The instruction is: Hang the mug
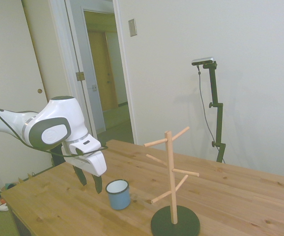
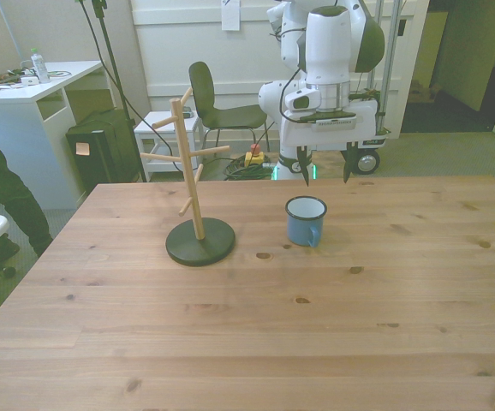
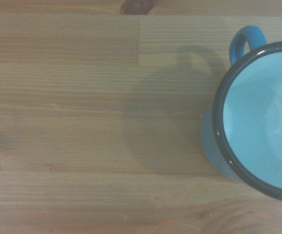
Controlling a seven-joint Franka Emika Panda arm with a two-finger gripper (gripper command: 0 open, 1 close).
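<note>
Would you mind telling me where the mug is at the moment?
The mug stands upright on the wooden table, to the front view's right of the peg stand, just below the open gripper.

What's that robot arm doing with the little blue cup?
The white robot arm is getting ready to pick up the mug so it can hang it on the wooden mug tree. Right now the mug stands upright on the table, and nothing is touching it. The end effector hovers just behind and above the mug, with its two fingers spread open. The mug tree stands on its dark round base at the front view's left of the mug, and all its pegs are bare.
</note>
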